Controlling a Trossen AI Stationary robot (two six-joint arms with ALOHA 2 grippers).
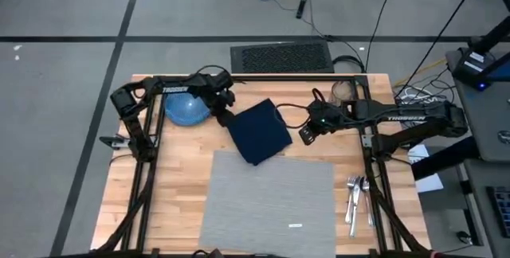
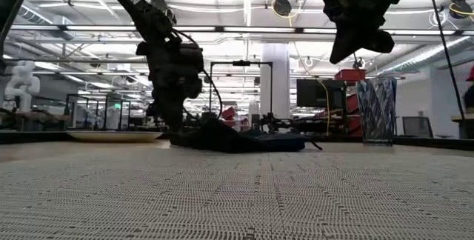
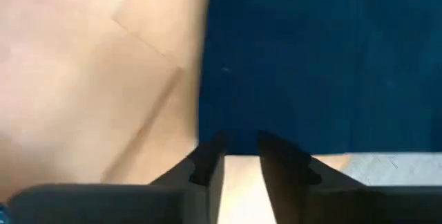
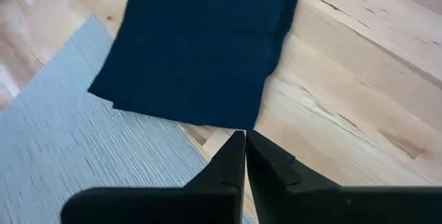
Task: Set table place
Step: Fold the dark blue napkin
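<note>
My left tool (image 1: 226, 118) sits low at the 9 o'clock corner of the dark navy napkin (image 1: 260, 131), its fingers (image 3: 207, 163) slightly parted with bare wood between them, gripping nothing, tips just at the cloth's edge. My right tool (image 1: 306, 134) hangs above the counter (image 1: 179, 178) at the napkin's 3 o'clock side, clenched with its fingers pressed together and empty; from table height it is clearly lifted off the surface.

The grey placemat (image 1: 267, 202) lies flat at the counter's 6 o'clock half, a small white tag (image 1: 296, 225) near its lower edge. The napkin rests tilted at the mat's 12 o'clock edge, one corner overlapping it. A blue bowl (image 1: 186, 111) sits at the napkin's 9 o'clock, under my left arm. Cutlery (image 1: 356, 197) lies at the mat's 3 o'clock, and a clear glass (image 1: 343, 92) stands near the far edge, at about 1 o'clock.
</note>
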